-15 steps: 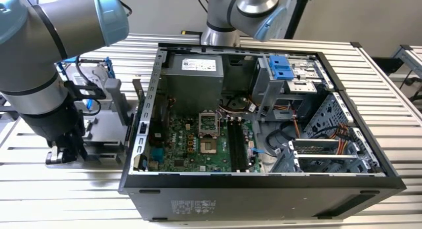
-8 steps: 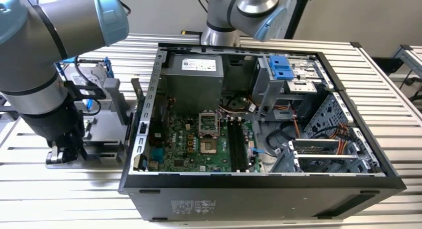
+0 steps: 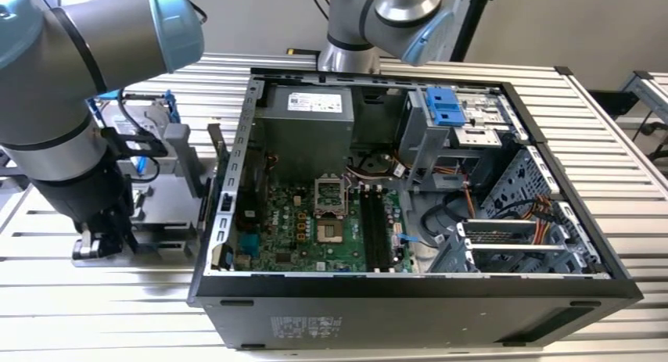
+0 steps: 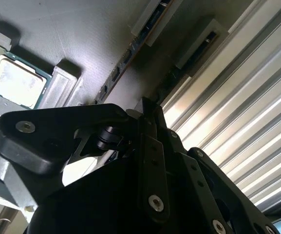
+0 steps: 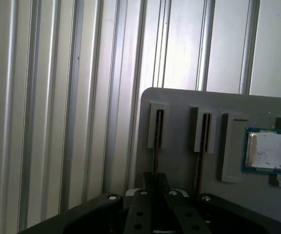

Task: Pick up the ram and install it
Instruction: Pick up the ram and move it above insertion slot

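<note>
The ram [image 5: 158, 129] stands on edge in a slot of a grey holder plate [image 5: 179, 105]. It shows as a thin dark strip [image 4: 123, 66] that runs straight in under my gripper [image 5: 156, 192]. A second stick [image 5: 204, 134] stands in the neighbouring slot. In the exterior view my gripper [image 3: 99, 245] is low over the grey holder [image 3: 156, 213], at the exterior view's left of the open computer case [image 3: 418, 299]. The black gripper body [image 4: 142, 114] hides where it meets the ram.
A processor chip [image 5: 266, 150] lies in a recess of the same holder. Inside the case, the green motherboard has long black memory slots [image 3: 374, 225]. A drive cage with a blue part [image 3: 443, 104] sits at the back. Ribbed metal table [image 3: 94, 315] lies all around.
</note>
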### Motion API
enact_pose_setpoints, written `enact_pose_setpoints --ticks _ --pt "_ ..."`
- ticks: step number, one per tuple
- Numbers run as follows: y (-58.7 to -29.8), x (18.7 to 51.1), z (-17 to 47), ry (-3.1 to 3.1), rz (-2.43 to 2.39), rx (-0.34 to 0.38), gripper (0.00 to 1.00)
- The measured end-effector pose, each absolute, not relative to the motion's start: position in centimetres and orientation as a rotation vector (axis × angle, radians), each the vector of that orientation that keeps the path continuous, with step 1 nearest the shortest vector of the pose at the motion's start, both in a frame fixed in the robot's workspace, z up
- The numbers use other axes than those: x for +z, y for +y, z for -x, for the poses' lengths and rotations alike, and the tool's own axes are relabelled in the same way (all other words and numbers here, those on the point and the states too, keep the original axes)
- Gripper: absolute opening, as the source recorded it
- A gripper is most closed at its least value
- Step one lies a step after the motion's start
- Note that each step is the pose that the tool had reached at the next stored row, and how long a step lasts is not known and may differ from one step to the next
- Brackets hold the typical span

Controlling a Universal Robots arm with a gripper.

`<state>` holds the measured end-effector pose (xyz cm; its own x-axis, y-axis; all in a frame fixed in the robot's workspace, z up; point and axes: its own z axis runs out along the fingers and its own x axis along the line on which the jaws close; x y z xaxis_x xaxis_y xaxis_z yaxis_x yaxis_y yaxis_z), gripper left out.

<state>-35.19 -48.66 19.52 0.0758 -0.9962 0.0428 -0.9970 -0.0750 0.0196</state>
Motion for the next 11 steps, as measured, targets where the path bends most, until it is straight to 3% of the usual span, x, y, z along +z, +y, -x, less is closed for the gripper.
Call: enact_pose_setpoints --ticks 11 --pt "-48.7 21.4 35.2 -2.106 -2.272 0.028 0.0"
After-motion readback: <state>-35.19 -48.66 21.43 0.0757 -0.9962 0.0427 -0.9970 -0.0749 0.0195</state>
